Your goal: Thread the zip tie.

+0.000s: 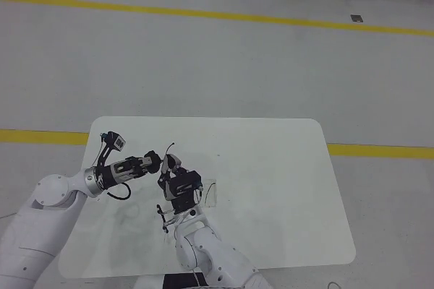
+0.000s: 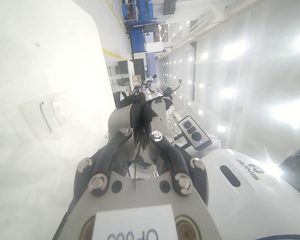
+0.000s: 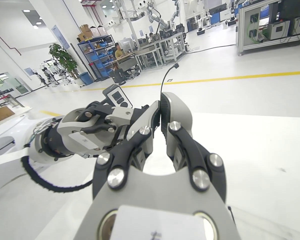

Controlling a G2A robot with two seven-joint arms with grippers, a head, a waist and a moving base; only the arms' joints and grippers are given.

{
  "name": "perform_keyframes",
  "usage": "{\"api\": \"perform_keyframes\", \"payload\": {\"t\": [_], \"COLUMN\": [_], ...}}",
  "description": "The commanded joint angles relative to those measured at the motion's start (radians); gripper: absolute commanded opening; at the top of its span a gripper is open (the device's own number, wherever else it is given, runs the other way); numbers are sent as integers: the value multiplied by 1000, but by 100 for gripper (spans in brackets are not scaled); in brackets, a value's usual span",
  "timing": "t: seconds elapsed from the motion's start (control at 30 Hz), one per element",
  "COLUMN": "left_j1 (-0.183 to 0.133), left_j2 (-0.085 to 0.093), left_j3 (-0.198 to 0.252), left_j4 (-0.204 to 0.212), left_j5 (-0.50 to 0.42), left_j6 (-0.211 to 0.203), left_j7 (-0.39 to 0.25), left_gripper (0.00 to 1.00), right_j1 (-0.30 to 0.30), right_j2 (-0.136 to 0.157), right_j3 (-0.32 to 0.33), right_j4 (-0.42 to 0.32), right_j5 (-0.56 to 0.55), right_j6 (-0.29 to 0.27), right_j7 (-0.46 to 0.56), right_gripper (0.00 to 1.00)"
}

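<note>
Where the two arms meet, toward 10 o'clock from the middle of the white rounded tabletop, a thin black plastic zip tie is held up off the surface. The right fingers, on the arm that comes in over the 6 o'clock edge, are pressed fully together on the strap. In the right wrist view it rises out of their tips and curves to its small square head, which stands free in the air, well apart from both sets of fingers. In the top view the strap sticks out from the fingers toward 12 o'clock.

The left fingers, on the arm that comes in from the 8 o'clock side, are closed as well, with their tips right beside the right fingers. In the left wrist view a fine black strand of the zip tie runs from between their dark pads back toward the wrist. They appear to pinch the strap's other end, though the exact grip is hard to make out.

A clear flat plastic bag lies on the tabletop at 3 o'clock of the fingers, near its middle, with two black strips inside. A yellow floor line passes behind the tabletop from 9 to 3 o'clock.
</note>
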Motion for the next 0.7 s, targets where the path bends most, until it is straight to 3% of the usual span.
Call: {"api": "perform_keyframes", "payload": {"t": [0.0,0.67], "left_j1": [0,0], "left_j2": [0,0], "left_j3": [0,0], "left_j4": [0,0], "left_j5": [0,0], "left_j6": [0,0], "left_j7": [0,0], "left_gripper": [0,0], "right_j1": [1,-1], "right_j2": [0,-1], "right_j3": [-1,2], "right_j4": [1,4], "right_j5": [5,-17], "right_j6": [0,0], "right_j7": [1,10], "right_gripper": [0,0]}}
